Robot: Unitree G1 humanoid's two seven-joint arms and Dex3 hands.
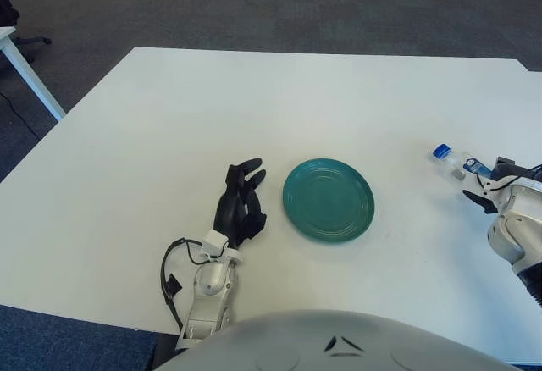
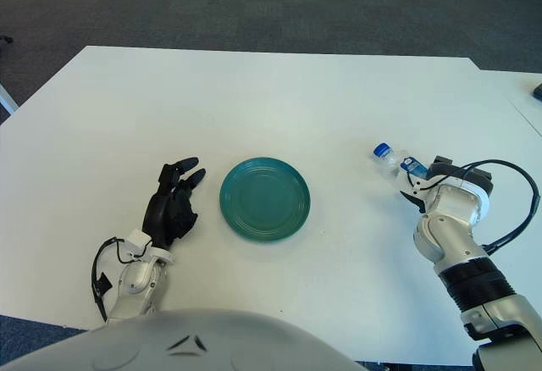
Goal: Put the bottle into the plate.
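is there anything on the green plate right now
No. The green plate shows only its bare ridged surface. The bottle lies on the table well to the plate's right, at the right hand, which covers its lower end. The left hand shows left of the plate.

teal plate mid-table, left hand beside it, bottle at right hand

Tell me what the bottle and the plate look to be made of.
Bottle: seemingly clear plastic, see-through body, blue cap and blue label; the right hand is at its base, grip unclear. Plate: teal, probably glazed ceramic or hard plastic, with concentric ridges and a soft sheen. Left hand shows left of the plate, fingers relaxed.
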